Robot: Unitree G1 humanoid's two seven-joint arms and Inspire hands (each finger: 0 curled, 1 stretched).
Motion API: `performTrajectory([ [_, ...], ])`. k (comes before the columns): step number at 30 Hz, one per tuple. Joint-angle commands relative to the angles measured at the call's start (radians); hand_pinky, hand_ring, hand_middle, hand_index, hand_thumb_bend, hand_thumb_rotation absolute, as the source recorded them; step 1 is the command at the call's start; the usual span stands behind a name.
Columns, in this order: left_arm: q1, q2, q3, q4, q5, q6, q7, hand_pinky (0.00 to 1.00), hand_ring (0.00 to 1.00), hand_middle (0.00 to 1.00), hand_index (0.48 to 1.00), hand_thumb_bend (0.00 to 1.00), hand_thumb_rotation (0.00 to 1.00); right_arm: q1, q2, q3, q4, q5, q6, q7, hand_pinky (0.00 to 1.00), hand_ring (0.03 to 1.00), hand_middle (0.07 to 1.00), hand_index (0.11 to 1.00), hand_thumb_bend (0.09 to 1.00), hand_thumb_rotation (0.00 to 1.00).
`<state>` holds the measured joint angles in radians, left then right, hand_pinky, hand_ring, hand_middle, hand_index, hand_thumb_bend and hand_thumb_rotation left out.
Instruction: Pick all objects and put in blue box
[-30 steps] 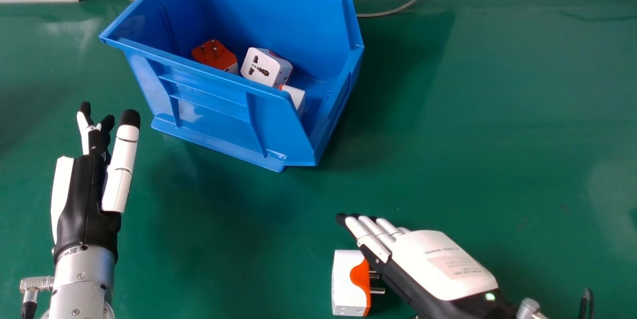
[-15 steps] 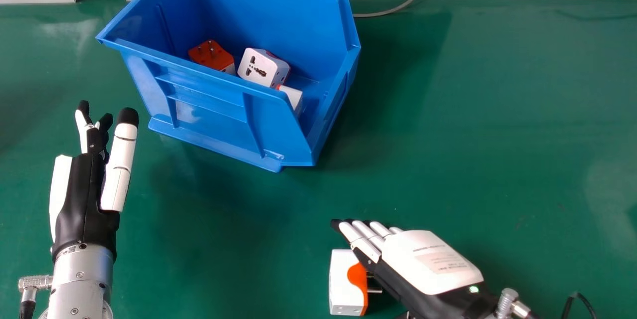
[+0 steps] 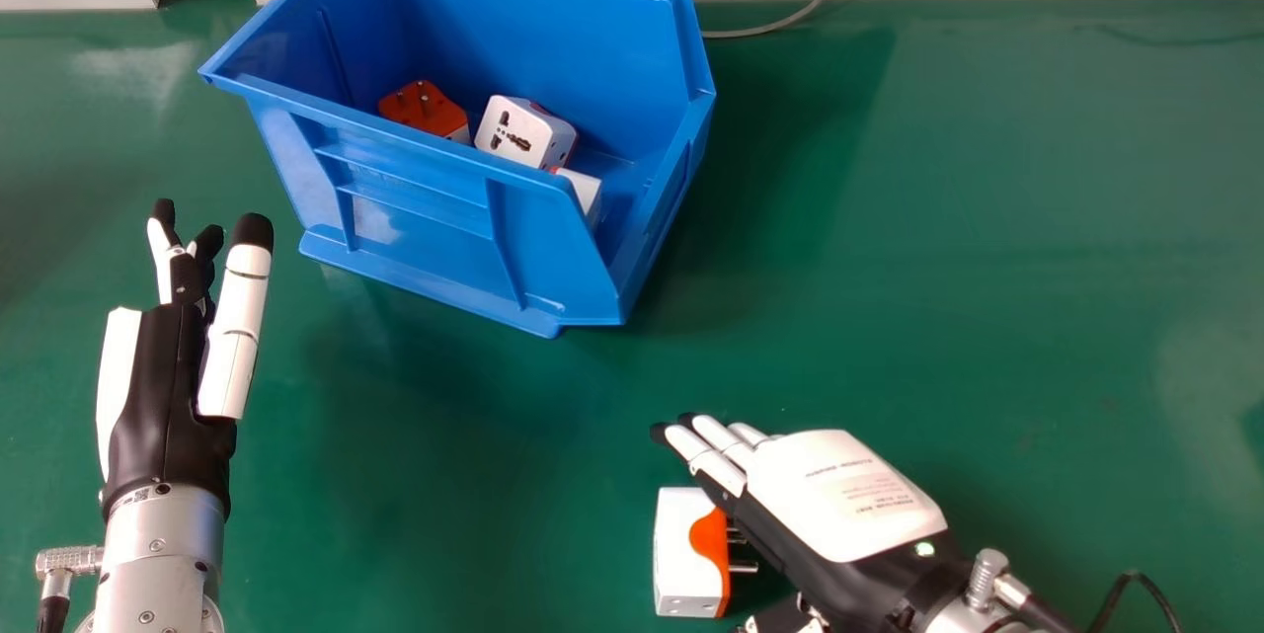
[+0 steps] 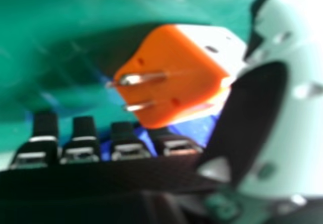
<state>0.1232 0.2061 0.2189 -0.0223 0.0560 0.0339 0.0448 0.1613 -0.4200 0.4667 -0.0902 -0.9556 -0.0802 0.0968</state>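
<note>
We find our right hand slanted inward, back uppermost, fingers extended and thumb apart. The adapter lies on the green table just beside it; contact we cannot confirm. Our left hand points forward, loosely spread.

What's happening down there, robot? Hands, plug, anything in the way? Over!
Right hand open beside orange-and-white plug, not gripping. Left hand open, to the left. Plug sits outside blue box; box wall probably needs lifting over. Over.
</note>
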Motion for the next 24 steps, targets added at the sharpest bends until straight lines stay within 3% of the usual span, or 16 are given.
performTrajectory([
  [1,-0.008,0.001,0.004,-0.028,-0.004,-0.005,0.001,0.99,1.0,0.98,0.986,0.62,1.0,-0.012,0.007,0.012,0.041,-0.027,0.015,-0.026,0.72,0.77,0.829,0.833,0.483,0.37],
  [3,-0.012,0.001,0.004,-0.025,-0.003,-0.007,0.002,0.99,1.0,0.98,0.986,0.62,1.0,-0.017,0.012,0.016,0.056,-0.035,0.018,-0.055,0.72,0.77,0.829,0.833,0.483,0.37],
  [4,-0.013,0.001,0.004,-0.024,-0.002,-0.007,0.003,0.99,1.0,0.98,0.986,0.62,1.0,-0.018,0.015,0.015,0.063,-0.031,0.017,-0.066,0.61,0.671,0.743,0.771,0.488,0.3],
  [5,-0.013,0.002,0.003,-0.024,-0.001,-0.007,0.003,0.99,1.0,0.98,0.986,0.62,1.0,-0.019,0.015,0.014,0.07,-0.024,0.012,-0.075,0.61,0.671,0.743,0.771,0.488,0.3],
  [6,-0.013,0.001,0.003,-0.025,-0.001,-0.006,0.003,0.99,1.0,0.98,0.986,0.62,1.0,-0.021,0.014,0.013,0.075,-0.015,0.004,-0.081,0.53,0.592,0.674,0.718,0.492,0.24],
  [7,-0.012,0.001,0.003,-0.028,-0.001,-0.004,0.003,0.99,1.0,0.98,0.986,0.62,1.0,-0.022,0.011,0.011,0.077,-0.006,-0.002,-0.083,0.53,0.592,0.674,0.718,0.492,0.24],
  [8,-0.012,0.001,0.002,-0.032,-0.001,-0.002,0.002,0.99,1.0,0.98,0.986,0.62,1.0,-0.023,0.009,0.009,0.081,0.004,-0.008,-0.086,0.47,0.531,0.621,0.679,0.495,0.19],
  [15,-0.014,-0.001,0.002,-0.037,-0.003,0.005,0.002,0.99,1.0,0.98,0.986,0.62,1.0,-0.03,-0.002,0.011,0.099,0.022,-0.017,-0.104,0.38,0.444,0.561,0.617,0.501,0.12],
  [17,-0.019,0.001,0.003,-0.026,-0.002,0.001,0.003,0.99,1.0,0.98,0.986,0.62,1.0,-0.034,0.0,0.011,0.098,0.025,-0.006,-0.094,0.38,0.444,0.561,0.617,0.501,0.12],
  [18,-0.02,0.001,0.003,-0.024,-0.001,0.001,0.004,0.99,1.0,0.98,0.986,0.62,1.0,-0.036,0.0,0.011,0.097,0.025,-0.001,-0.089,0.32,0.383,0.525,0.589,0.502,0.1],
  [22,-0.017,-0.002,0.002,-0.039,-0.001,0.01,0.005,0.99,0.99,0.98,0.986,0.62,1.0,-0.039,0.0,0.012,0.083,0.031,0.018,-0.066,0.28,0.338,0.496,0.57,0.502,0.08],
  [24,-0.019,-0.003,0.001,-0.035,-0.001,0.009,0.006,0.99,0.99,0.98,0.986,0.62,1.0,-0.039,-0.001,0.014,0.073,0.029,0.033,-0.054,0.25,0.311,0.476,0.559,0.502,0.06],
])
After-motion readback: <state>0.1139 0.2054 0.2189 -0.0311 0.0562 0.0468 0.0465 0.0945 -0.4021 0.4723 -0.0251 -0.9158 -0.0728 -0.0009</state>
